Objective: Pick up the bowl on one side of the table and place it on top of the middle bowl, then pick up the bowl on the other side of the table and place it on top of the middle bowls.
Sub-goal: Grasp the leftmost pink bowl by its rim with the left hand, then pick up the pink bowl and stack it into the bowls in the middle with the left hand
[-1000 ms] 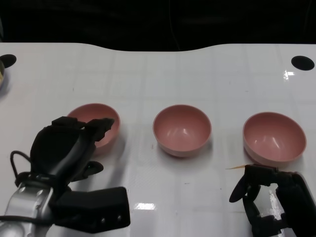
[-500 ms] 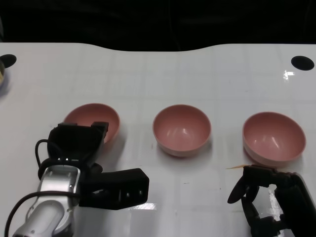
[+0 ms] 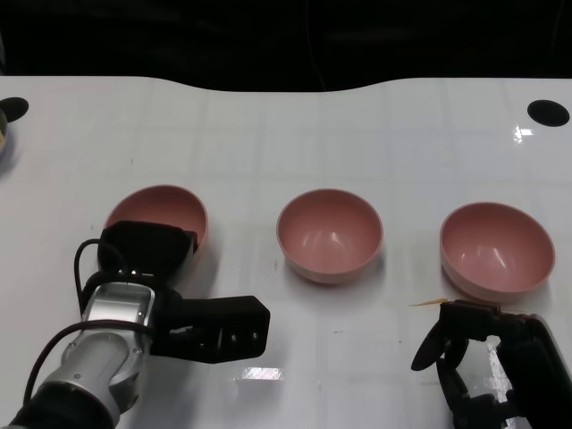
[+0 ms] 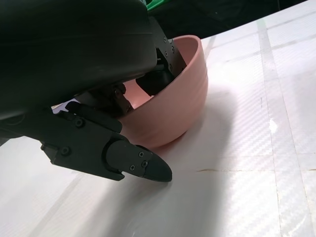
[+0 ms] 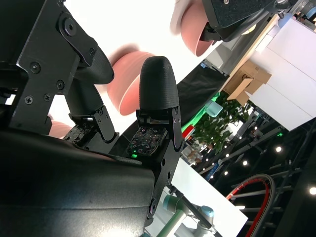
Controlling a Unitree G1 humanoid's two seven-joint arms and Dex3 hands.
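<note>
My left hand [image 3: 147,255] hooks the left bowl [image 3: 159,207] at its rim, seemingly gripping; it looks light, rigid, slick. Right hand [image 3: 487,353] holds nothing.

No text, label, brand, number or sign can be read in any of the views; the bowls, the table and the hands show no writing; the boxes far off in the right wrist view are too small to read.
</note>
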